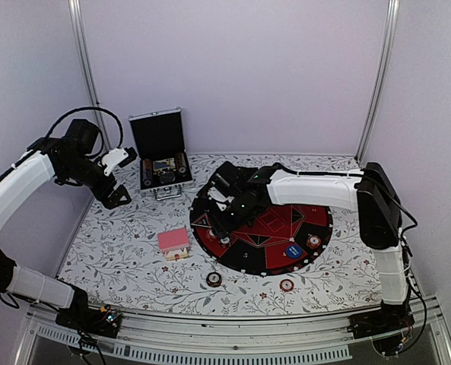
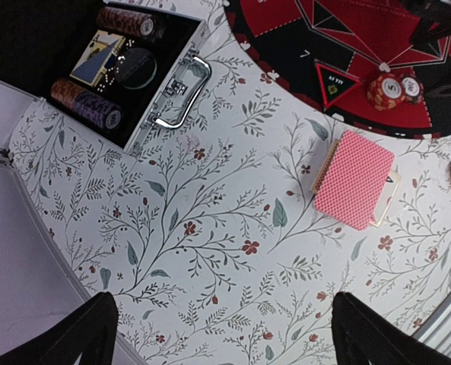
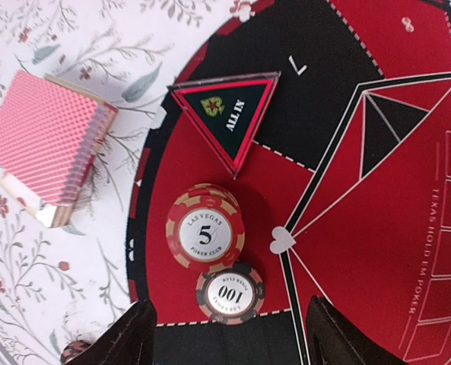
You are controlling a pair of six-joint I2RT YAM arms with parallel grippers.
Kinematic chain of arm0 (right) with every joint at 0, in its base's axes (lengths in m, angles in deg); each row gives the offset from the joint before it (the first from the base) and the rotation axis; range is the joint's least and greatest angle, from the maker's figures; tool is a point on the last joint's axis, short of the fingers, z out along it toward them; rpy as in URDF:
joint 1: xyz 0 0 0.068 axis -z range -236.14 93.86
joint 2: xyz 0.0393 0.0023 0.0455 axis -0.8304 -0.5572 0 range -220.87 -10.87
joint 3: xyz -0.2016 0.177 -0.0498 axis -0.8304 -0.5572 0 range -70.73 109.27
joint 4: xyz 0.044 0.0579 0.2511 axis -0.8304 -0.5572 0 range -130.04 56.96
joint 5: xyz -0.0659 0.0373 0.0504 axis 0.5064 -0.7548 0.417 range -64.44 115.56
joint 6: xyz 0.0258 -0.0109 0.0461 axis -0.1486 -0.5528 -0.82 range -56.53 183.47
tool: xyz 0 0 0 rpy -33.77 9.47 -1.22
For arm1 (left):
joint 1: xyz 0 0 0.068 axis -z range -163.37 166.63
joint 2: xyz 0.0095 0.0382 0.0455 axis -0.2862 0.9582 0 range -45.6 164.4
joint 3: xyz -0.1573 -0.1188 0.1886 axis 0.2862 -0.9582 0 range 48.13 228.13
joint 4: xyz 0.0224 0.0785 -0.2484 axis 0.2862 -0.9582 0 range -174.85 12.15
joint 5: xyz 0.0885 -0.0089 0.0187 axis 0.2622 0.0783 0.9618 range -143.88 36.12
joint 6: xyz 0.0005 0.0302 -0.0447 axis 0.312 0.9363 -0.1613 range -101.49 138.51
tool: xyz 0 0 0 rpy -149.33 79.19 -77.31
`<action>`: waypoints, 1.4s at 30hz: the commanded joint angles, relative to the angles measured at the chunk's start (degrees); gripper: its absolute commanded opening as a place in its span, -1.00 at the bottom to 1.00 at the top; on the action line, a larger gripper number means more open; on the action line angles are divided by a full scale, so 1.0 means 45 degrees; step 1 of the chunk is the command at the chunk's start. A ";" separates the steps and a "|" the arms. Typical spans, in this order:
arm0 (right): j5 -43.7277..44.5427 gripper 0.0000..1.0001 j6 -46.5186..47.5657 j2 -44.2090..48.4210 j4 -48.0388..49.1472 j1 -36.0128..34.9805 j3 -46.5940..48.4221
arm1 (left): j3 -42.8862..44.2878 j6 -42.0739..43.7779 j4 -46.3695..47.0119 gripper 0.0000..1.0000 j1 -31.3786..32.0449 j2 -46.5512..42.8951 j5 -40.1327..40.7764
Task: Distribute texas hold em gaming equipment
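Here, the right gripper (image 3: 233,342) hangs over the left part of the round red-and-black felt poker mat (image 1: 278,220), its jaws apart and clamped on nothing. Just ahead of its fingertips, on the mat near its left rim, lies a black striped poker chip marked 100 (image 3: 230,293), untouched by either finger. Hard against that chip sits a short stack of red-and-cream striped chips marked 5 (image 3: 205,232). Further in along the same rim lies a black triangular marker with a red border reading ALL IN (image 3: 229,114).

Off the mat, just beside its left edge on the flowered white tablecloth (image 2: 210,251), rests the pink-backed deck of playing cards (image 1: 173,241), lying flat but not squared up. A blue round button (image 1: 292,250) sits on the near right part of the mat, with another striped chip (image 1: 314,242) just beside it. Two more striped chips lie on the cloth off the mat's near edge, one to the left (image 1: 214,279) and one to the right (image 1: 287,285).

The left gripper (image 2: 225,342) hovers well to the left of the mat, above bare cloth, with its jaws spread wide and holding nothing. Beyond the mat's far left side stands the silver-edged black case (image 1: 160,152), lid up, with rows of chips inside.
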State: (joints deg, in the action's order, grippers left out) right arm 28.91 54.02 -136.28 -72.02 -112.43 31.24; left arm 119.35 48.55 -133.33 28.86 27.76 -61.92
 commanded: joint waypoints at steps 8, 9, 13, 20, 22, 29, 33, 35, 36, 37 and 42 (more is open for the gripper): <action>-0.0603 0.58 -0.0751 0.2412 -0.0563 -0.2119 -0.1619 | 0.0345 -0.0015 -0.0248 0.99 0.0172 -0.0091 -0.0139; -0.0608 0.61 -0.0819 0.2330 -0.0564 -0.2312 -0.1727 | 0.0345 -0.0021 -0.0251 0.99 0.0173 -0.0092 -0.0130; -0.1320 0.72 -0.1018 0.1907 -0.0585 -0.2901 -0.1980 | 0.0356 -0.0035 -0.0285 0.99 0.0172 -0.0131 -0.0129; -0.1485 0.84 -0.1124 0.1120 -0.0343 -0.3216 -0.2075 | 0.0461 -0.0038 -0.0398 0.99 0.0173 -0.0153 -0.0115; -0.1454 0.84 -0.1115 0.0860 -0.0307 -0.3216 -0.2121 | 0.0473 -0.0035 -0.0400 0.99 0.0173 -0.0168 -0.0100; -0.1035 0.84 -0.1005 0.0355 -0.0182 -0.3228 -0.2422 | 0.0406 -0.0016 -0.0375 0.99 0.0173 -0.0151 -0.0096; -0.1046 0.80 -0.1012 0.0321 -0.0050 -0.3225 -0.2577 | 0.0422 -0.0016 -0.0346 0.99 0.0173 -0.0116 -0.0109; -0.1001 0.76 -0.1005 0.0276 -0.0001 -0.3223 -0.2583 | 0.0423 -0.0032 -0.0346 0.99 0.0183 -0.0097 -0.0111; -0.0970 0.74 -0.1005 0.0227 0.0026 -0.3226 -0.2570 | 0.0423 -0.0035 -0.0346 0.99 0.0174 -0.0093 -0.0129; -0.0945 0.72 -0.1005 0.0196 0.0044 -0.3227 -0.2549 | 0.0426 -0.0035 -0.0346 0.99 0.0185 -0.0092 -0.0132; -0.0820 0.59 -0.0933 0.0004 0.0039 -0.3218 -0.2273 | 0.0443 -0.0035 -0.0356 0.99 0.0192 -0.0109 -0.0119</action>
State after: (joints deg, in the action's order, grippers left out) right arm 24.19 49.54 -134.27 -72.48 -126.99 20.38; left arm 120.10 48.51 -134.34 28.92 27.76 -62.16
